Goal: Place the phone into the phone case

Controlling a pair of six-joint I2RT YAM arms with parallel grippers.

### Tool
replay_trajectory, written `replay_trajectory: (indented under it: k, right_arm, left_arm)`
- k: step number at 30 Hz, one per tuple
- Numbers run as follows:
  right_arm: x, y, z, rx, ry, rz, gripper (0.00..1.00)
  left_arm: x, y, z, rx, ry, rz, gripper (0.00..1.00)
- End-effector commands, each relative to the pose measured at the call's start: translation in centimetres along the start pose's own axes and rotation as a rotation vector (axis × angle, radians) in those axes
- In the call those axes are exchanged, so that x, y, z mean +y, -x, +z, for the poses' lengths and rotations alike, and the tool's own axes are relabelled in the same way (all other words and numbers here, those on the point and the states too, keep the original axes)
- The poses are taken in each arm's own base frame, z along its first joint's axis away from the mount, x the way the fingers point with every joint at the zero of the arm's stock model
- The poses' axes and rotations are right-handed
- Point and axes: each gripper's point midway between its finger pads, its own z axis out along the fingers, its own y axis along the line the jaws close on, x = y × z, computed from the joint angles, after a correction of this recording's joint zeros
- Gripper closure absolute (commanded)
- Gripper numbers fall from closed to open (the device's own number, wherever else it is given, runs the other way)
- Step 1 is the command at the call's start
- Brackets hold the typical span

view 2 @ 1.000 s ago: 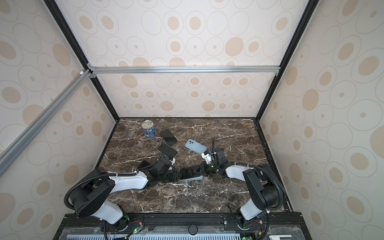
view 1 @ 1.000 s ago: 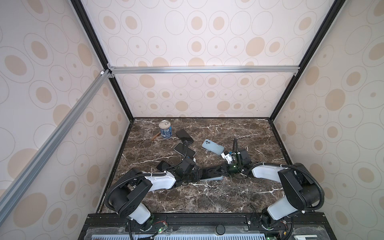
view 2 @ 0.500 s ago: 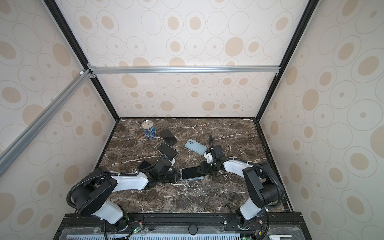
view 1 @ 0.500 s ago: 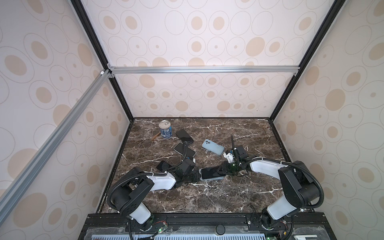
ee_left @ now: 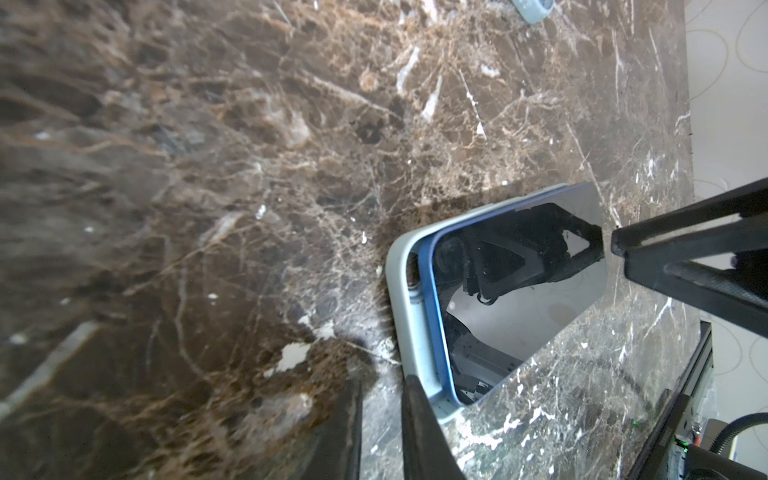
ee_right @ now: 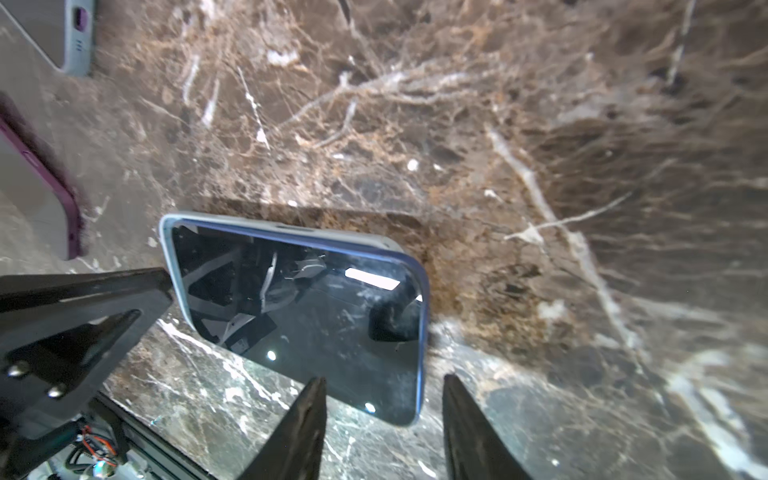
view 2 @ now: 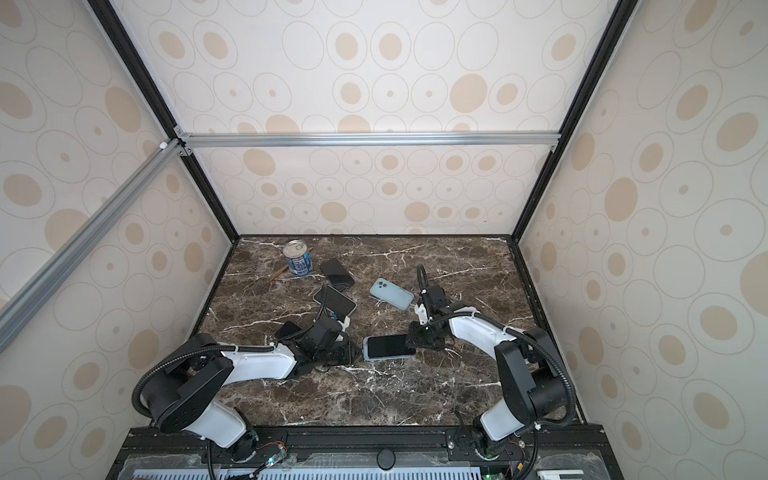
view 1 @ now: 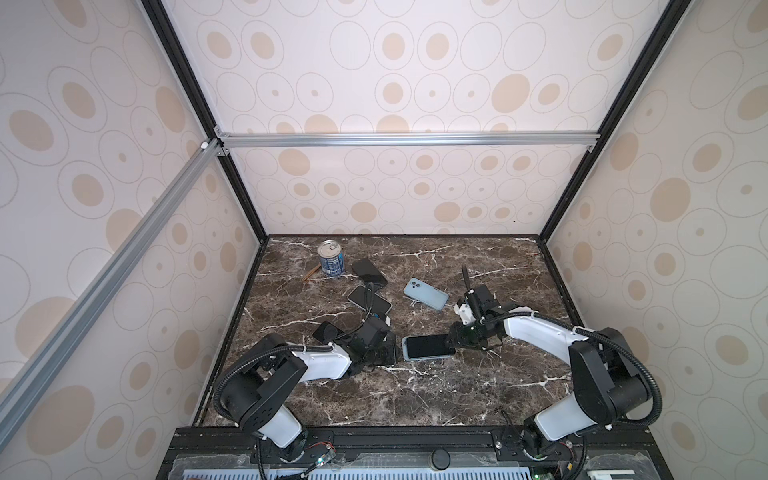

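Observation:
The phone (view 1: pixel 428 347) (view 2: pixel 388 347) lies screen up on the marble table, in the middle and toward the front. Its blue edge sits inside a pale grey-blue phone case (ee_left: pixel 401 299) (ee_right: pixel 353 240). At one end the case rim stands a little clear of the phone (ee_left: pixel 519 291). My left gripper (view 1: pixel 395 353) (ee_left: pixel 383 378) is low at the case's left end. Only a narrow gap parts its fingers, with bare marble between, and one finger touches the case corner. My right gripper (view 1: pixel 451 345) (ee_right: pixel 384 377) is open, with a corner of the phone's right end (ee_right: pixel 311 316) between its fingers.
Behind lie a pale blue phone face down (view 1: pixel 426 294), a dark phone under the left arm's cable (view 1: pixel 369 300), a black case (view 1: pixel 369 272), a tin can (view 1: pixel 330 257) and a thin stick (view 1: pixel 311 274). A purple-rimmed case (ee_right: pixel 37 195) shows in the right wrist view.
A second ago the right gripper held the phone's right end raised over the case. It now lies flat on the table. The right gripper has opened and let go; the left has hardly moved.

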Motion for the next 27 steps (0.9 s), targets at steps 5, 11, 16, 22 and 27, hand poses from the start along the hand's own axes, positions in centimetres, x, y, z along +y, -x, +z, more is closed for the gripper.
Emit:
replay_trajectory:
  k: [5, 11, 16, 22, 27]
  right_arm:
    - [-1.3, 0.1, -0.7, 0.010, -0.078, -0.043, 0.52]
    - [-0.9, 0.0, 0.4, 0.057, -0.024, -0.038, 0.58]
    - [-0.6, -0.3, 1.2, 0.098, 0.005, -0.039, 0.60]
    - [1.3, -0.6, 1.6, 0.124, 0.120, -0.036, 0.76]
    - [1.7, -1.1, 2.1, 0.155, 0.135, -0.041, 0.83]
  left_arm:
    - [-2.2, 1.5, -0.2, 0.013, -0.055, 0.040, 0.79]
    - [-2.3, 1.4, 1.0, 0.039, -0.054, 0.044, 0.78]
    - [-2.0, 0.4, 2.0, 0.086, -0.063, 0.033, 0.79]
    - [-1.5, -0.4, 2.2, 0.111, -0.058, 0.024, 0.79]
    - [-1.5, -0.7, 2.2, 0.116, -0.071, 0.008, 0.79]
